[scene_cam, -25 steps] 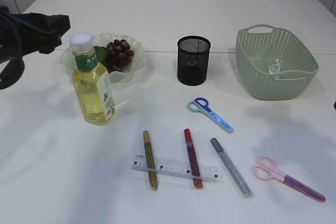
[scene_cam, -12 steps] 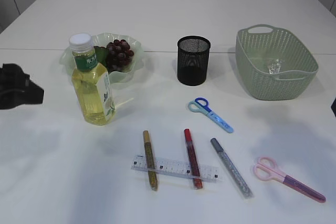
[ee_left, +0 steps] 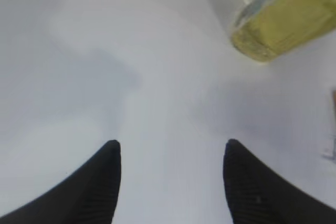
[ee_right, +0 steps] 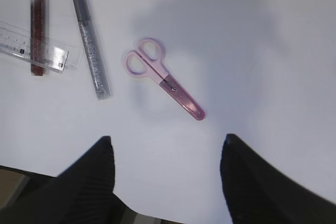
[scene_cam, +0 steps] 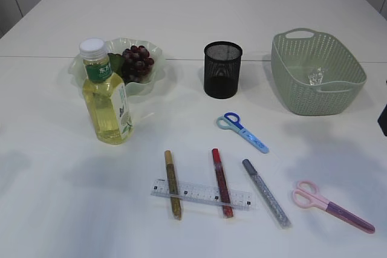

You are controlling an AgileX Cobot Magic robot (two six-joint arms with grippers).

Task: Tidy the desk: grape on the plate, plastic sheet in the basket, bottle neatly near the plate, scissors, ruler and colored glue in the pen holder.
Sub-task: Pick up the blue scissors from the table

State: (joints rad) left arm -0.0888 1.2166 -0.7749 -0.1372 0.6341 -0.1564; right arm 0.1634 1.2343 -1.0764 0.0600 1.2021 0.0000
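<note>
Exterior view frames show that the left arm, seen a second ago beside the upright yellow-filled plastic bottle [scene_cam: 107, 98], has been withdrawn out of frame, so the bottle is judged placed next to the ruffled clear plate [scene_cam: 156, 75] of dark grapes [scene_cam: 138, 60]. The left gripper [ee_left: 170, 174] is shown only by its wrist camera, fingers spread and empty over bare table. The right gripper [ee_right: 165, 174], likewise spread and empty, is held above the pink scissors [ee_right: 163, 78], not yet stowed in the black mesh pen holder [scene_cam: 222, 69].
</note>
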